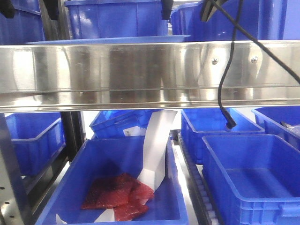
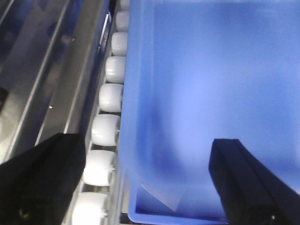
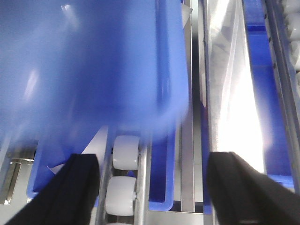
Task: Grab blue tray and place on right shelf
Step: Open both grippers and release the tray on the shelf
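Note:
The blue tray (image 1: 108, 40) shows only as a thin light-blue rim lying flat just above the shiny front rail of the right shelf (image 1: 140, 70), in front of the deep bins. In the right wrist view a blurred pale-blue surface, which looks like the tray (image 3: 93, 70), fills the upper left ahead of the fingers, not between them. My right gripper (image 3: 154, 192) is open over white rollers and a bin rim. Open too, my left gripper (image 2: 147, 187) hangs over the inner near edge of a deep blue bin (image 2: 211, 93). Dark finger tips (image 1: 208, 9) poke in at the top of the front view.
Deep dark-blue bins (image 1: 117, 18) stand on the upper level behind the rail. A black cable (image 1: 227, 84) hangs across the rail at the right. Below, a bin (image 1: 112, 187) holds red packets and a white strip; more bins (image 1: 248, 178) sit to the right. White rollers (image 2: 105, 129) run beside the bins.

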{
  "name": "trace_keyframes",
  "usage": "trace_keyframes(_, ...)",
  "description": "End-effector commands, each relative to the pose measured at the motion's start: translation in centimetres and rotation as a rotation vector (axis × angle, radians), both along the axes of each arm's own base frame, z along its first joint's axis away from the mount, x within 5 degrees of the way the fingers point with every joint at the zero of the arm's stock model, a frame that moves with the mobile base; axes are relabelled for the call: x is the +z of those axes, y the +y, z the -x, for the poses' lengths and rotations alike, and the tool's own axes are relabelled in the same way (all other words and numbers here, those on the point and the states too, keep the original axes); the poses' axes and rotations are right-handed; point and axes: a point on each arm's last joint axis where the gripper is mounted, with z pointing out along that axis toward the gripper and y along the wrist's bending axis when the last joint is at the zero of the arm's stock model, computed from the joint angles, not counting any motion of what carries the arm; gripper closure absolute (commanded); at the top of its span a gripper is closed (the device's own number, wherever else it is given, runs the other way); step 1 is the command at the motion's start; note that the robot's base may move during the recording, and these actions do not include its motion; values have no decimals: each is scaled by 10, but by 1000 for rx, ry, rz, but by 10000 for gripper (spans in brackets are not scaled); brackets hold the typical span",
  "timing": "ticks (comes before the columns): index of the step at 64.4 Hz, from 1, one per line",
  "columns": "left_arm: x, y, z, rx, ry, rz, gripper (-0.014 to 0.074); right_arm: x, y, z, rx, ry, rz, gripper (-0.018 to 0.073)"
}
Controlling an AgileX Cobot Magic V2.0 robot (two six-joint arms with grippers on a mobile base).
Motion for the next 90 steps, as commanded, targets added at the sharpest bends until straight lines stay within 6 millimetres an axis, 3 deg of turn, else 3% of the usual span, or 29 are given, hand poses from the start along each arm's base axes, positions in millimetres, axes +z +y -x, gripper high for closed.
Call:
trace_keyframes(1,31,-1,8,-9,-108,60,262,39,-6,8,11,-143,-29,71)
trace_keyframes(15,35,-7,5,-33,-152,137,654,43,-4,6,22,-186,-52,421)
trace_keyframes(20,42,-10,9,-31,-133,214,636,48,-1,7,31,-204,-103,520)
trace_keyframes(28,68,-7,22,-36,-155,249,645,65,0,16,31,-170,-189,506)
trace_keyframes(35,97,3,45,-51,-204,245,645,90,-7,30,44,-228,-227,507)
trace_keyframes(41,104,10,65,-70,-184,227,645,101,-12,44,102,-263,-168,506)
trace_keyframes(51,91,14,87,-106,-217,272,645,94,-11,70,199,-299,-114,506)
trace_keyframes(60,62,22,114,-125,-243,303,645,84,-18,99,262,-446,-159,506)
trace_keyframes(65,45,28,131,-139,-280,314,645,76,-29,119,273,-503,-176,506)
trace_keyframes(79,13,51,192,-212,-515,334,645,29,-73,185,330,-570,-52,506)
trace_keyframes(90,-10,67,238,-250,-632,333,645,15,-104,239,355,-715,-83,506)
